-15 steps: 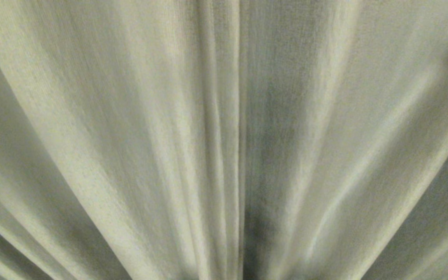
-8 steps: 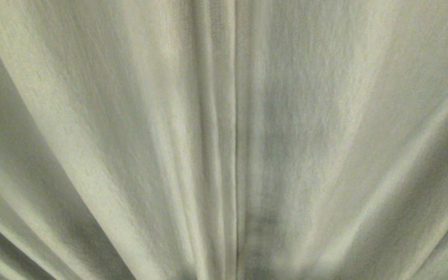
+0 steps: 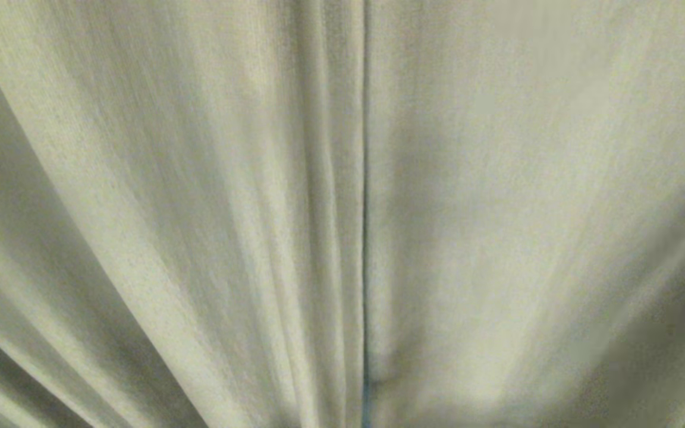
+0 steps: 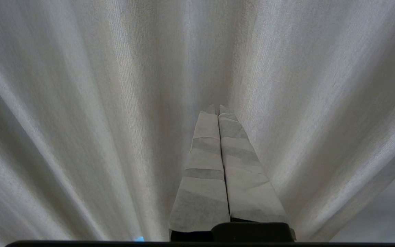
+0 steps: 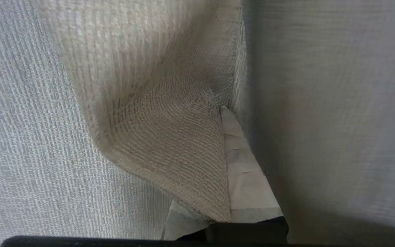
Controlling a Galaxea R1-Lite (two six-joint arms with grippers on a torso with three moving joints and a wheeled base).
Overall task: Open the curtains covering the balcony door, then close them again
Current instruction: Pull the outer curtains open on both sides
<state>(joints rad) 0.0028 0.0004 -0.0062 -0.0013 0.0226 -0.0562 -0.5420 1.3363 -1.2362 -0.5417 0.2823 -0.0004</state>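
**Soft cloth, grab it at the edge**

Right now the curtains [image 3: 200, 208] fill the whole head view, hanging in long folds; a thin dark line runs down the middle where the two halves [image 3: 364, 238] meet; no glass or door shows behind them, so they look fully shut.

The left gripper [image 4: 218, 109] points at the cloth with its two taped fingers [image 4: 204, 161] pressed flat together; nothing is held between them.

The right gripper [image 5: 222, 111] is pushed in at the hemmed edge of a curtain; a fold of the thick woven cloth [image 5: 170, 144] lies draped over one finger, so only the other taped finger [image 5: 245, 178] shows; the fingers are squeezed almost shut, but I cannot tell if cloth is pinched between them.

I think this cloth is soft and floppy, and a bit heavy because it is so long; it will bend and slide, not break; the best place to take hold is the thick edge at the middle line, pinching it tight, then pulling sideways slowly.
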